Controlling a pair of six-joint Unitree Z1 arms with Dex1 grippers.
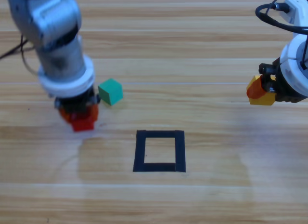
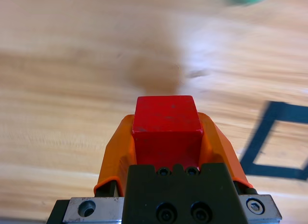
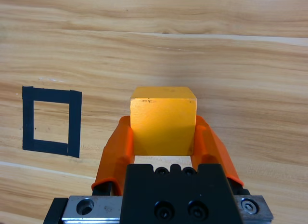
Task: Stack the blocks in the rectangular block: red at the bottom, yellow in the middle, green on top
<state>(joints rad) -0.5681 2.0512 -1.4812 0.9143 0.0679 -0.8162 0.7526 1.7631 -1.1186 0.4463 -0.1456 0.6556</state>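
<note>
wooden counter (image 1: 202, 50) is carrying everything. left arm (image 1: 53, 36) is coming down on the picture's left, right arm (image 1: 293, 65) is sitting at the right edge.

rectangular block (image 1: 159, 151), the black tape outline, is lying mid-counter toward the near edge, nothing inside it yet.

left gripper (image 1: 81, 117) is pinching the red cube (image 1: 83, 123) between both jaws; in its wrist view the cube (image 2: 167, 127) is sitting square between them and looks lifted off the wood, though i can't be sure. right gripper (image 3: 163, 147) is clamping the yellow cube (image 3: 163, 120) the same way, held well off to the right (image 1: 262, 95).

green cube (image 1: 110, 91) is resting loose on the counter just beside the left gripper, ungripped.

key relation: red goes in first, and the outline is lying to the right of the left jaws and a bit nearer the camera; in the left wrist view it shows at the right edge (image 2: 276, 139). left arm is nearer to it than right. judgement: the move is a short sideways carry, then lowering red inside the tape; yellow should be waiting.
</note>
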